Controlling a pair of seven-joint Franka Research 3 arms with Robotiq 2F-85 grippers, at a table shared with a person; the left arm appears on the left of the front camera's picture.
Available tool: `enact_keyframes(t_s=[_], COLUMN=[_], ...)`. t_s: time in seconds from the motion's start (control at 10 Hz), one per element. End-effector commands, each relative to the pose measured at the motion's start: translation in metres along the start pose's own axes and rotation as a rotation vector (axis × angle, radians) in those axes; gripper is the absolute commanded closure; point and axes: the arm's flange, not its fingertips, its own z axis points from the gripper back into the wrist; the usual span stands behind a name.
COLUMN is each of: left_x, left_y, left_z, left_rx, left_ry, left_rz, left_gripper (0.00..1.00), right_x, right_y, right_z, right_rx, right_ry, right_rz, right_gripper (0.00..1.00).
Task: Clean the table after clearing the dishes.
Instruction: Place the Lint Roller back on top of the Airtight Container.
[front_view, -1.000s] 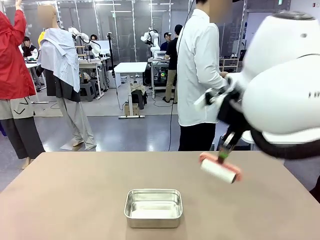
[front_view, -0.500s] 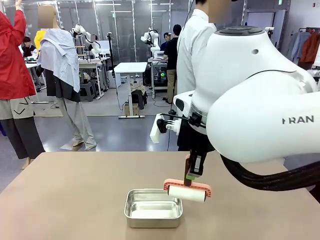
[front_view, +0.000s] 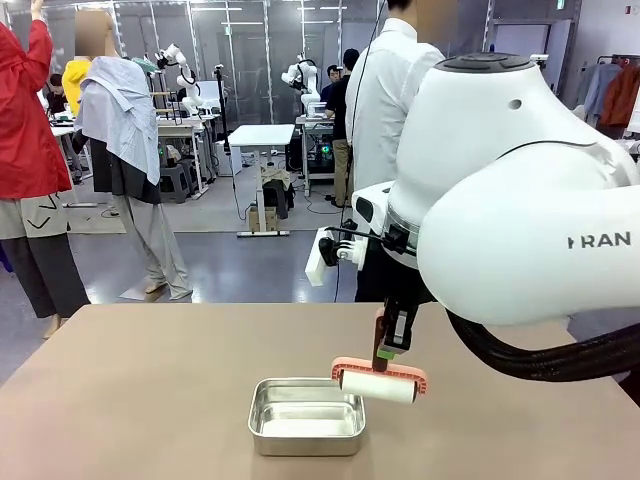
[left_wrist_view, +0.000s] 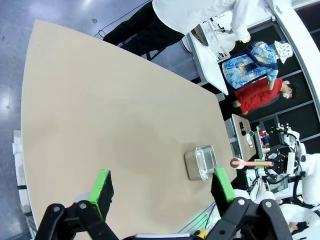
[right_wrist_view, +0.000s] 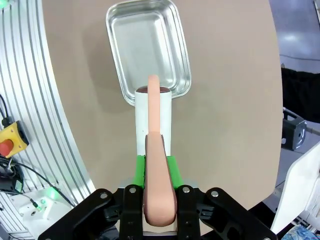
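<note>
– Right gripper (right_wrist_view: 155, 172)?
– Jaws pinching the salmon-handled white lint roller (front_view: 378, 384) over the rectangular steel pan (front_view: 306, 414) on the brownish-taupe table (front_view: 140, 390).
– Left gripper (left_wrist_view: 162, 185)?
– Jaws spread, holding nothing.

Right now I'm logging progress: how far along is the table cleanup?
Done: nothing is in the pan yet, so clearing looks unfinished. In hand: the right gripper is shut on the roller, held over the edge of the steel pan. Left: whether any rolling has happened can't be told; the left gripper hangs open.
</note>
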Motion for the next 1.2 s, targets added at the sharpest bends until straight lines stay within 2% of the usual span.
enact_keyframes(t_s=[0.0, 0.3, 0.7, 0.9, 1.1], left_x=[0.003, 0.003, 0.003, 0.003, 0.003], left_y=[-0.001, -0.001, -0.001, -0.001, -0.001], left_z=[0.004, 0.004, 0.004, 0.004, 0.004], left_rx=[-0.002, -0.002, -0.002, -0.002, -0.002], left_ry=[0.014, 0.014, 0.014, 0.014, 0.014], left_rz=[0.008, 0.008, 0.008, 0.008, 0.008], left_gripper=[0.0, 0.0, 0.0, 0.0, 0.0], right_x=[0.014, 0.072, 0.119, 0.13, 0.128], right_y=[-0.009, -0.026, -0.046, -0.057, -0.076], right_z=[0.003, -0.021, -0.082, -0.109, -0.128], right_rx=[0.041, 0.131, 0.215, 0.219, 0.267], right_ry=[-0.017, 0.04, 0.077, 0.108, 0.095], right_rz=[0.082, 0.183, 0.234, 0.246, 0.263], right_gripper=[0.79, 0.79, 0.79, 0.79, 0.79])
